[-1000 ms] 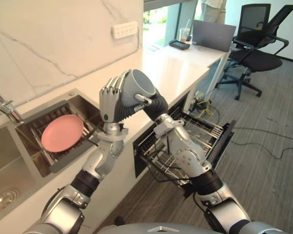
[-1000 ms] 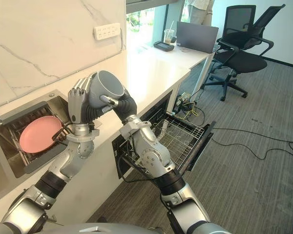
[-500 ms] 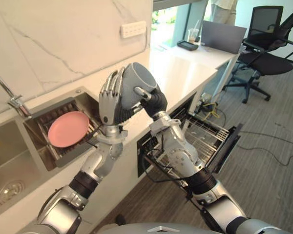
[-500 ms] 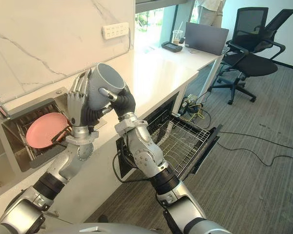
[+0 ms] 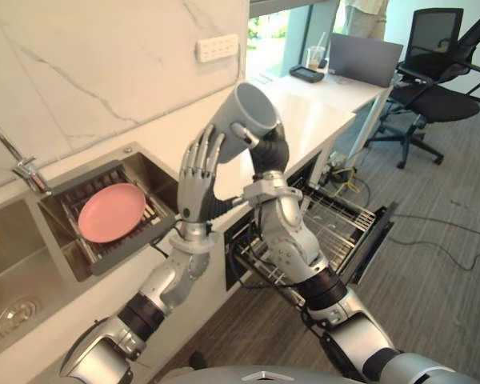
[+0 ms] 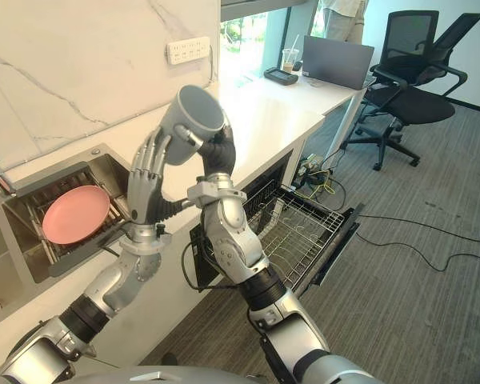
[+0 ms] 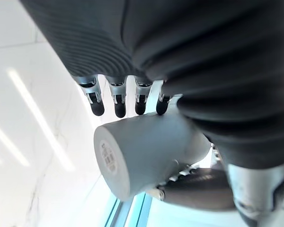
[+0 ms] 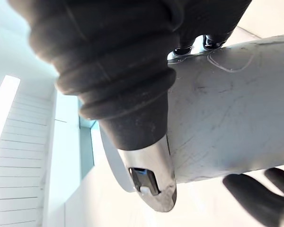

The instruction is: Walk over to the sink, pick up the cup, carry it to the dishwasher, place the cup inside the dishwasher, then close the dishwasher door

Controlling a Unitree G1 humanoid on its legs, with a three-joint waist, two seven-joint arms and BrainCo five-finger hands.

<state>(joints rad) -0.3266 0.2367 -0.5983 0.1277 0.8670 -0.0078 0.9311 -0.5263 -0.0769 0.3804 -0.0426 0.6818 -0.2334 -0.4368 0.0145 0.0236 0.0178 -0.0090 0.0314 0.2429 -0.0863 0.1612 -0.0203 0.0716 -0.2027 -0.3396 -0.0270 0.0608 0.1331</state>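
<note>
The grey cup [image 5: 245, 118] sits higher than half a second ago, tilted above the white surface [image 5: 304, 112]. It is held by the right hand [image 5: 269, 150] alone, whose fingers curl round it. The left hand [image 5: 197, 178] has let go, and its fingers [image 5: 209, 146] stand straight and spread just below the cup. The open dishwasher [image 5: 340, 220] lies below the arms, and a pink plate [image 5: 112, 212] is off to the left.

Right hand [image 5: 264, 147] raised, fingers curled round cup [image 5: 242, 112]; left hand [image 5: 198, 172] upright beneath, fingers straight.
</note>
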